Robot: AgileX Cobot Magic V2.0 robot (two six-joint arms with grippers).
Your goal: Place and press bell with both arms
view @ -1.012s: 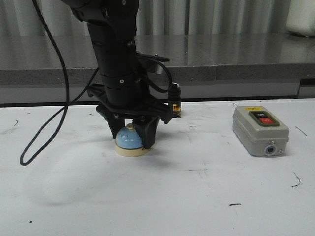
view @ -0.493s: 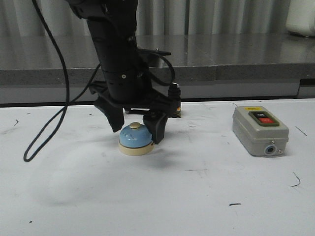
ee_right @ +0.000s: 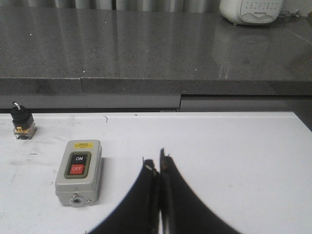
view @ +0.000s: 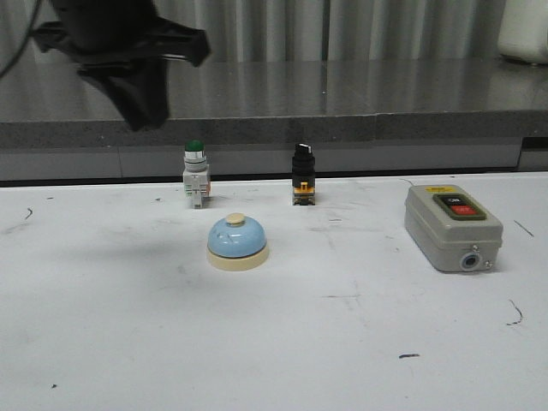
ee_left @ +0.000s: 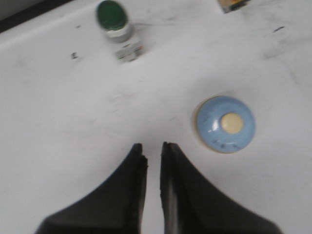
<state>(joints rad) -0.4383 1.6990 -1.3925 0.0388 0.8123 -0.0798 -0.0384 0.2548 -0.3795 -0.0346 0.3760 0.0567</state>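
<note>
Bell (view: 237, 243) sits upright on the white counter (view: 274, 342), free of both arms, just in front of the green-capped push button (view: 195, 175). Left end effector (ee_left: 151, 148) raised well above it, fingers nearly pressed together, holding nothing. Right end effector (ee_right: 158, 165) pressed together, empty, raised well above the counter

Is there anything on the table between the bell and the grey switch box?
No. In the front view, the white table is bare between the bell and the grey switch box, apart from faint scuff marks.
</note>
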